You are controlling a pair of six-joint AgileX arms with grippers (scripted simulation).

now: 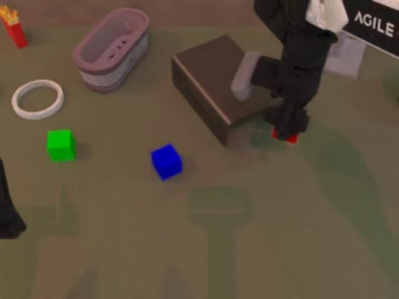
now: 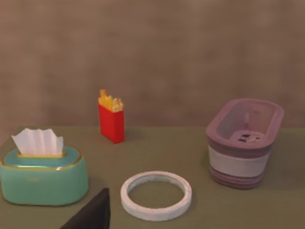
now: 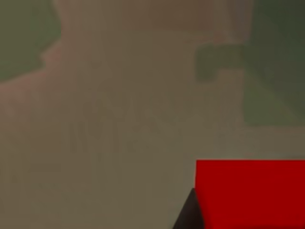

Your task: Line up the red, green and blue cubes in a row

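Note:
The red cube lies on the table at the right end of the brown box, mostly hidden under my right gripper. In the right wrist view the red cube fills the corner, and one dark finger presses against its side; the gripper is shut on it. The green cube rests at the left of the table. The blue cube sits to its right, nearer the middle. My left gripper stays parked at the left edge, open, with one finger showing.
A brown box stands right beside the red cube. A pink and white basket, a white ring and a fries carton sit at the back left. A teal tissue box shows in the left wrist view.

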